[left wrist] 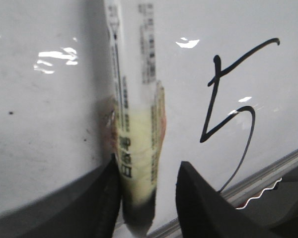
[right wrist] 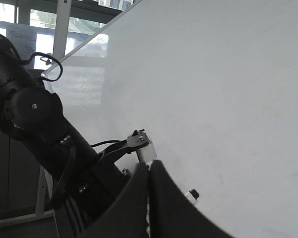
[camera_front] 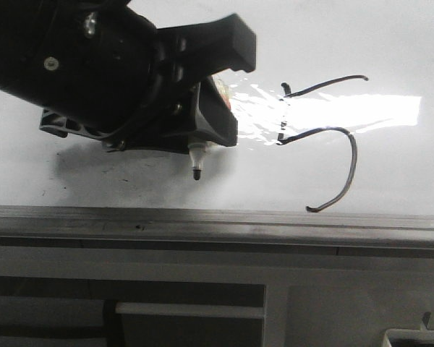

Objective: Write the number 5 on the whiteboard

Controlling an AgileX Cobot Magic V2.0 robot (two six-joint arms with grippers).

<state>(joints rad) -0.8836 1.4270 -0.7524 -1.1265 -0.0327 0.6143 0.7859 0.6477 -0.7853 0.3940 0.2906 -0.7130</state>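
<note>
Hovered left of number 5 (camera_front: pixel 325 141), near whiteboard (camera_front: pixel 390 181) edge strip (camera_front: pixel 217 217); left tool (left wrist: pixel 146 198) clamped on marker (left wrist: pixel 134 124); right tool (right wrist: pixel 150 198) closed, empty.

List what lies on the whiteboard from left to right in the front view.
Left gripper holding the marker with its tip pointing down → glare patch on the whiteboard → the number 5, whose strokes partly cross the glare.
</note>
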